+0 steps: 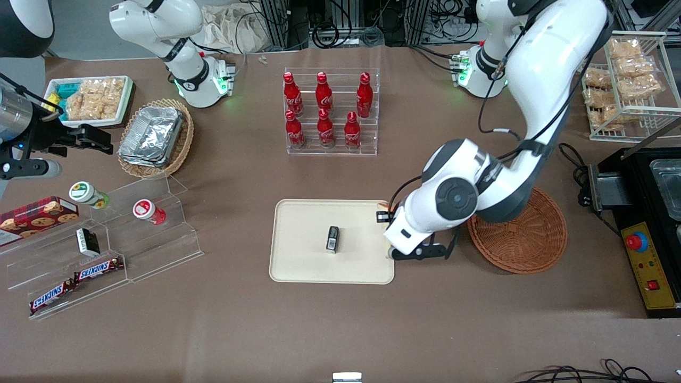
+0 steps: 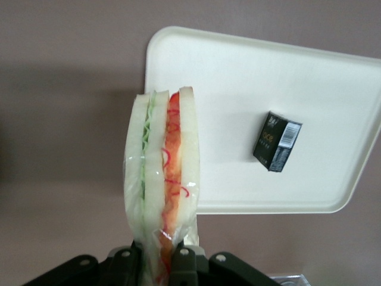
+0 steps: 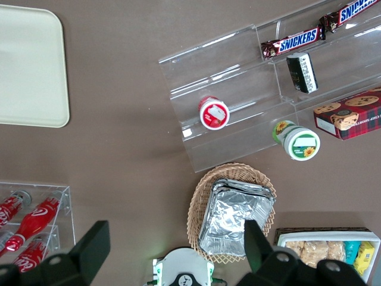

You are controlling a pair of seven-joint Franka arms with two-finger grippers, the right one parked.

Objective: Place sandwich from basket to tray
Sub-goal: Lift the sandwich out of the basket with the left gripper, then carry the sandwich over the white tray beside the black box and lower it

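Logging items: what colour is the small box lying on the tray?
Black small box, clearest in the left wrist view.

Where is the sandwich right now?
The sandwich is pinched in the gripper, hanging in the air over the edge of the tray nearest the basket. A small black box lies on the tray beside it.

Brand names are seen on the table's snacks and drinks.
"SNICKERS" is printed on two chocolate bars (image 1: pixel 74 282) laid on a clear stand (image 1: pixel 106 239); Coca-Cola script is carried by red bottles (image 1: pixel 324 109) in a clear rack. A barcode is shown on a small dark box (image 2: pixel 277 142), its lettering unreadable.
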